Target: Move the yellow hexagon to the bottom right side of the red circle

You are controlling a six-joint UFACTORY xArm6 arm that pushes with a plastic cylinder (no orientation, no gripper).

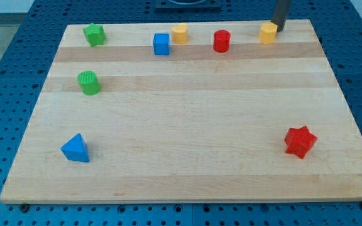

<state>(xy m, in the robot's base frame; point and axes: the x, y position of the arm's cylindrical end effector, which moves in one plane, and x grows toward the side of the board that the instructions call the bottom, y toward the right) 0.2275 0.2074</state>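
Across the whole view, the wooden desk [187, 125] is sitting on a blue pegboard surface [5, 75]; no writing or labels readable anywhere, and no containers showing. Red star [300, 141] is lying near the view's bottom right, blue triangle [75, 149] near the bottom left, well apart from everything else. Green cylinder [89, 82] is sitting at mid-left, green star [95, 34] at top left. Along the top row, blue cube [161, 44] is sitting just beside a yellow heart [180, 32], red circle [222, 41] further right. Yellow hexagon [268, 32] is sitting to the right of the red circle, near the top edge. My tip [278, 29] is touching or just beside the hexagon's upper right side. No claw is fitted, so nothing is being grasped.
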